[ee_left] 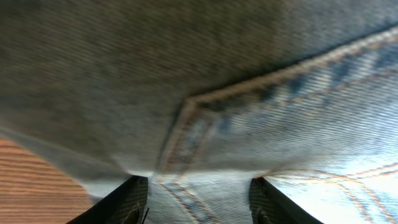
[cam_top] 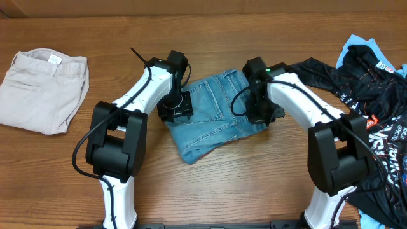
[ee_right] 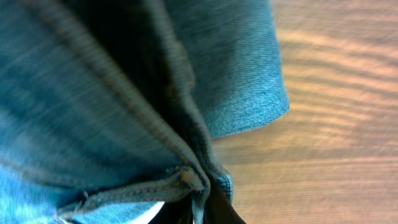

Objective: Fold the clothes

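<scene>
**Jeans bundled mid-counter, both tools on them**

Left wrist view: the left tool (ee_left: 199, 200) is spread, its two fingers (ee_left: 132, 202) well apart, with flat denim of the jeans (ee_left: 249, 93) filling the gap and a stitched seam corner just beyond. I cannot tell whether the fingers press the cloth. A strip of wood shows at lower left.

Right wrist view: the right tool (ee_right: 210, 210) is pressed together, pinching a seamed edge of the jeans (ee_right: 93, 93). A rounded fold hangs past it over the bare counter (ee_right: 336, 124).

Overhead: the jeans (cam_top: 216, 124) lie folded into a rough block at centre, between the two arms. The left tool (cam_top: 175, 108) is at their left edge, the right tool (cam_top: 264, 114) at their right edge.

- Left, well apart: beige trousers (cam_top: 44, 92), folded, with a white label (cam_top: 54, 59) at the waistband; its writing is too small to read.
- Right, near the right arm: black jersey (cam_top: 375, 121), crumpled, running off the frame. Its white and red print is not legible to me. A blue cloth (cam_top: 357, 46) shows behind it.

Bare counter (cam_top: 222, 191) shows in front of the jeans and between them and the trousers. The counter's far edge runs along the top of the frame.
</scene>
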